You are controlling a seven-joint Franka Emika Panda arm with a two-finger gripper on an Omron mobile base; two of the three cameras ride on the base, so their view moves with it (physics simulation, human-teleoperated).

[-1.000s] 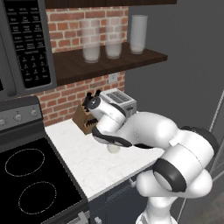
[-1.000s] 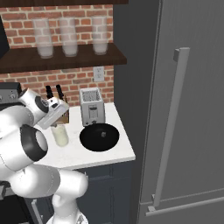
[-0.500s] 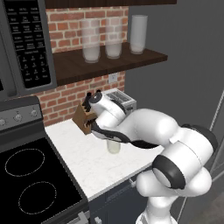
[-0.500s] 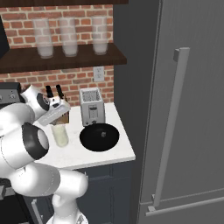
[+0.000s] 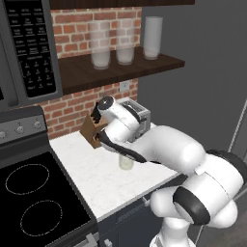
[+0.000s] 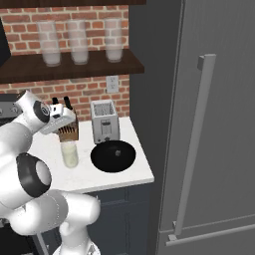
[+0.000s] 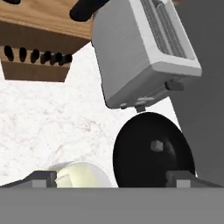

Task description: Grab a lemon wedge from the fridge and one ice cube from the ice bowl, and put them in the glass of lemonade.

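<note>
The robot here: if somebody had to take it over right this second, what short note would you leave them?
Gripper: open, holding nothing, above the counter near the glass of lemonade.
Glass stands on the white counter, in front of the knife block.
Ice bowl sits beside it, in front of the toaster, with one ice cube inside.
Fridge is shut; the lemon wedge is in the glass.
Done: wedge in the glass.
Left: fetch wedge, pick cube, drop both in.

- A home kitchen: brick backsplash, stove [image 5: 34, 202], microwave [image 5: 29, 48].
- Toaster [image 6: 104, 121] and knife block [image 7: 39, 43] just beyond the pincer [image 7: 111, 179].
- Fridge [image 6: 214, 124] well off to its side; 3 glasses [image 6: 80, 41] shelved above.
</note>
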